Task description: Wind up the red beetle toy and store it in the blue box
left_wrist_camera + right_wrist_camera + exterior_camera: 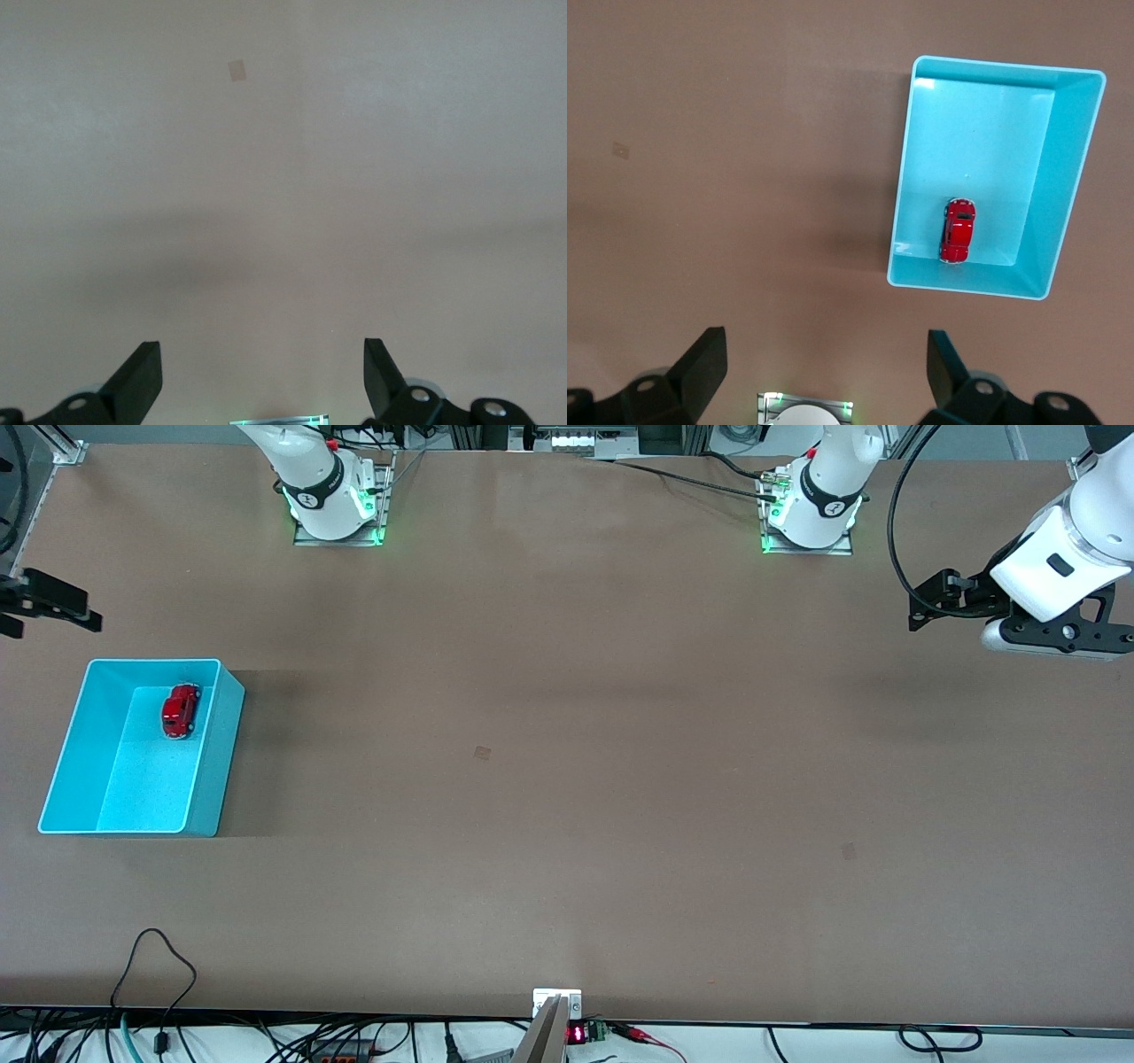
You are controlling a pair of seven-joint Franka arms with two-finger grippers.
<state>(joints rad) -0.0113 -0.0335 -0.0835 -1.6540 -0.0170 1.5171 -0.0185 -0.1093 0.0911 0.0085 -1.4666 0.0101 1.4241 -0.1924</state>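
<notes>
Brown worktop (567, 779) lies mostly bare; toward the right arm's end sits the blue box (62, 757), the red beetle toy (180, 710) already inside, by its wall farthest from the front camera. Storing looks finished; the right hand (824, 367) hangs wide and empty above the worktop just beside the box, the left hand (263, 376) wide and empty over its own end, so next calls only for waiting.

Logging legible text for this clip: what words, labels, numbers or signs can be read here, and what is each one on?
None can be read.
Round emblem on the black band of each arm near its base: too small to read.
Red lit digits on a small device at the table edge nearest the front camera: blurred.
Red beetle toy and blue box: no lettering visible.
</notes>
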